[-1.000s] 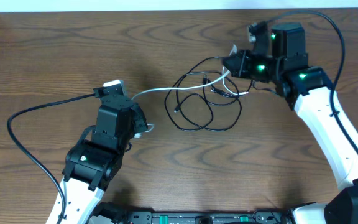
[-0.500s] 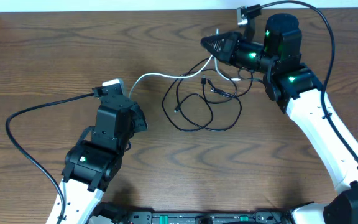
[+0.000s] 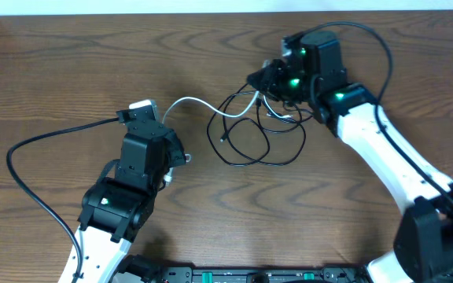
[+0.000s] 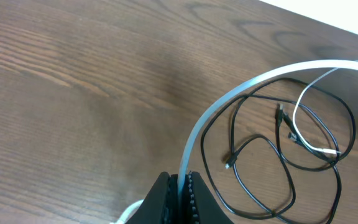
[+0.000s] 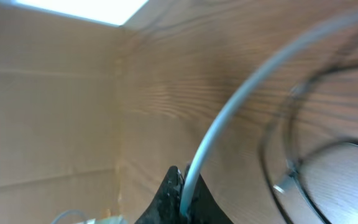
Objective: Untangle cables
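Left pincer (image 4: 179,194) clamped on white cable (image 3: 191,100), centre-left of frame. Right pincer (image 5: 182,198) clamped on same cable, upper centre-right. Black cables (image 3: 267,140) loop in overlapping heap mid-surface (image 3: 69,63), white strand crossing them. Judgement: early stage, only white cable separated yet.

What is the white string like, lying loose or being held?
Held. The left gripper and the right gripper each pinch the white cable, which arches between them.

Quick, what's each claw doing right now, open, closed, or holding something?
Left claw: closed on the thin white flexible cable.
Right claw: closed on the same white cable.
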`<state>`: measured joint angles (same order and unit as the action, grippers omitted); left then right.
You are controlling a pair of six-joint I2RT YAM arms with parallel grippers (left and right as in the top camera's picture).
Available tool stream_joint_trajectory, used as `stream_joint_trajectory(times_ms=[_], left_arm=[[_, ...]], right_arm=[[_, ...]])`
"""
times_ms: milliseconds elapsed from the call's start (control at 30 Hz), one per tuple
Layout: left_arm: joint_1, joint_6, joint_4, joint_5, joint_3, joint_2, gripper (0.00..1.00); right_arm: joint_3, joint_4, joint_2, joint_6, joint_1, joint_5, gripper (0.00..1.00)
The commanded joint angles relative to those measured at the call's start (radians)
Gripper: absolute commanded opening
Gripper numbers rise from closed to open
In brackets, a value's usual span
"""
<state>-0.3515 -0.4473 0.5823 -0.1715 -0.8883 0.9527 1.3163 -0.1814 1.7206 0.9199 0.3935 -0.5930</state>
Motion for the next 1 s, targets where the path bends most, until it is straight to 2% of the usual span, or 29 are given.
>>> stream_joint_trajectory(times_ms=[0, 100, 200, 333, 600, 633, 700, 767, 833, 967], left_arm=[[0.001, 0.009, -0.016, -0.021, -0.031, -0.008, 0.08], [0.001, 0.009, -0.061, -0.013, -0.031, -0.01, 0.08], [0.001, 0.01, -0.126, 0.063, -0.031, -0.021, 0.07], [0.001, 0.027, -0.254, 0.219, -0.031, -0.041, 0.07], [0.001, 0.029, -0.471, 0.499, -0.031, -0.046, 0.07], [0.001, 0.029, -0.485, 0.526, -0.031, -0.046, 0.07], [0.001, 0.06, -0.505, 0.582, -0.031, -0.045, 0.07], [0.001, 0.077, -0.509, 0.611, -0.031, -0.045, 0.07], [0.001, 0.077, -0.509, 0.617, -0.031, -0.045, 0.07], [0.001, 0.076, -0.51, 0.617, -0.031, -0.046, 0.08]], right_arm=[[0.011, 0.119, 0.0, -0.001, 0.01, -0.193, 0.01], [0.011, 0.253, -0.016, -0.01, 0.002, -0.289, 0.01], [0.011, 0.263, -0.035, -0.033, -0.019, -0.301, 0.01], [0.011, 0.195, -0.066, -0.101, -0.064, -0.29, 0.01], [0.011, -0.126, -0.203, -0.36, -0.085, 0.015, 0.01], [0.011, -0.157, -0.218, -0.386, -0.085, 0.04, 0.04], [0.011, -0.228, -0.248, -0.443, -0.085, 0.092, 0.18], [0.011, -0.29, -0.269, -0.504, -0.085, 0.127, 0.46], [0.011, -0.337, -0.28, -0.561, -0.087, 0.153, 0.65], [0.011, -0.381, -0.281, -0.65, -0.092, 0.151, 0.79]])
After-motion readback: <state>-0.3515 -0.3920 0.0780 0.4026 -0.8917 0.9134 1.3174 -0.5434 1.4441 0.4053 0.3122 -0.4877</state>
